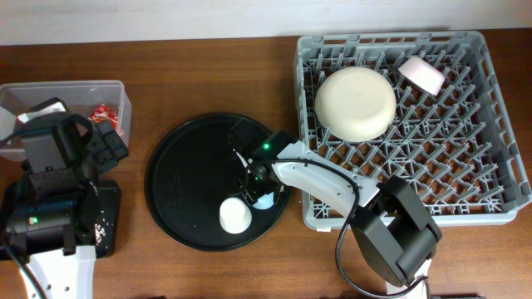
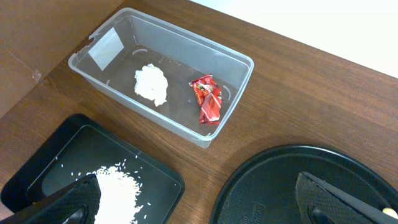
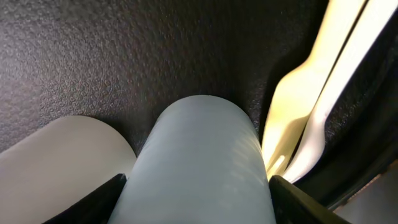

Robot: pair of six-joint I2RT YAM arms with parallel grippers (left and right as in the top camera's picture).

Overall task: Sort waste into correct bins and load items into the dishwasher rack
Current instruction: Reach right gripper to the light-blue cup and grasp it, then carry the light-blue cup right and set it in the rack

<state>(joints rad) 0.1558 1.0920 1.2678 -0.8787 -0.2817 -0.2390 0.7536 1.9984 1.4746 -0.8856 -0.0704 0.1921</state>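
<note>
Clamping: our right tool [image 3: 196,183] is closing on the light blue cup [image 3: 202,143], which lies on the round black tray [image 1: 183,166].
Beside it: the white cup [image 1: 235,215] just near-left; pale yellow cutlery [image 3: 298,93] on its other side.
Left tool [image 2: 199,208]: fingers wide apart, holding nothing, above the surface [image 2: 298,93].
Clear box [image 2: 186,34]: we see the napkin [image 2: 152,84] and red wrapper [image 2: 207,99] inside.
Black rectangular tray [image 2: 68,149]: rice [image 2: 118,190].
Rack [image 1: 382,39]: cream bowl-plate [image 1: 355,101] upturned, pink bowl [image 1: 422,75] at the far side.
</note>
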